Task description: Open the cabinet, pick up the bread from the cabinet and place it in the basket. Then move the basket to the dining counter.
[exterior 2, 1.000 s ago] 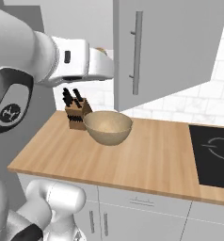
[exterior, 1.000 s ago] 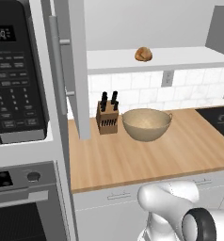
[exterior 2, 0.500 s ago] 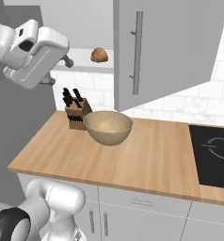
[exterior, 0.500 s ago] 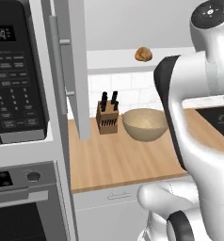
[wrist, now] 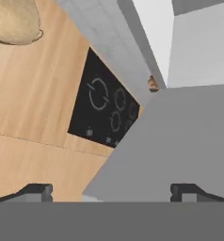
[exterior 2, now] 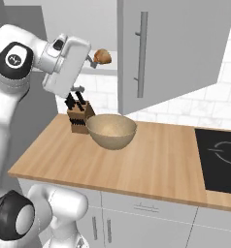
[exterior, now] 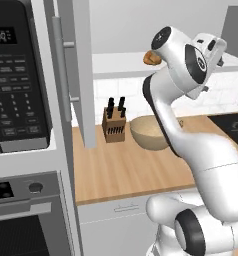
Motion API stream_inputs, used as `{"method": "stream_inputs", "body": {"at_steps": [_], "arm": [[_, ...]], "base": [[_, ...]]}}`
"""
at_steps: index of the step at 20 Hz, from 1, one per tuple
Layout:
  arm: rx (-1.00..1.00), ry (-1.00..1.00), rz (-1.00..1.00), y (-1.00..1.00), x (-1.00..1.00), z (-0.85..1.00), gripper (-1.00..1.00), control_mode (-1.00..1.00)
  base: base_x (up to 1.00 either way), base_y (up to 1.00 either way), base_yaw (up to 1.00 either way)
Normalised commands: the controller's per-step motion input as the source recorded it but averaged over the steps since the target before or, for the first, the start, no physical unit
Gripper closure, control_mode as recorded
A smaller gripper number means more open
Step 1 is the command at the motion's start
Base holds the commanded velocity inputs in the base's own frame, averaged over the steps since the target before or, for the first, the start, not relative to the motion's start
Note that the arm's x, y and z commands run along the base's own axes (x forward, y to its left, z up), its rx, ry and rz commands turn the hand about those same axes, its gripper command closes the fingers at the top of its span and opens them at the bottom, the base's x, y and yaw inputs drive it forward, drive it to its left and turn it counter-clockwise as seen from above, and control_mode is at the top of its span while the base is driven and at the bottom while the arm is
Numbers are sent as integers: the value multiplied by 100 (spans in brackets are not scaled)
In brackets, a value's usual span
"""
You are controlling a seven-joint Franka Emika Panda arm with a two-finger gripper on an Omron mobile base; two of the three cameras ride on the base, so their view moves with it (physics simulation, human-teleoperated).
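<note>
The light grey cabinet stands open, its right door (exterior 2: 171, 48) swung out and its left door (exterior: 78, 70) edge-on. The bread (exterior 2: 102, 56), a small golden-brown bun, lies on the white shelf (exterior: 121, 62); it also appears as the distant bread (wrist: 153, 84). My gripper (exterior 2: 90, 59) hangs open at shelf height, out in front of the cabinet and apart from the bun, its fingertips (wrist: 38, 190) spread wide with nothing between them. The tan basket (exterior 2: 111, 131) sits on the wooden worktop below, partly behind my arm as the basket (exterior: 146, 134). The dining counter is out of view.
A knife block (exterior 2: 78, 118) stands just left of the basket. A black cooktop (exterior 2: 219, 155) is set in the worktop (exterior 2: 137, 169) at the right. A black microwave (exterior: 18, 85) and oven (exterior: 21, 220) fill the column on the left.
My raised arm has swung across, carrying the hand at shelf height in front of the open cabinet. Bread and basket have not moved.
</note>
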Motion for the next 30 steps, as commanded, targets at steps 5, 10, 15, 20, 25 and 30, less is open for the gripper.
{"method": "stream_inputs", "body": {"at_steps": [5,10,15,20,25,30], "arm": [[0,35,-2,-98,56,0,-100,-100],[-3,24,-7,-100,0,0,-100,-100],[-2,8,-5,-100,-44,0,-100,-100],[15,0,4,-100,-98,0,-100,-100],[26,5,15,-100,-8,0,-100,-100],[11,0,8,-76,38,0,-100,-100]], "base": [[0,0,0],[0,0,0],[0,0,0],[0,0,0],[0,0,0],[0,0,0]]}}
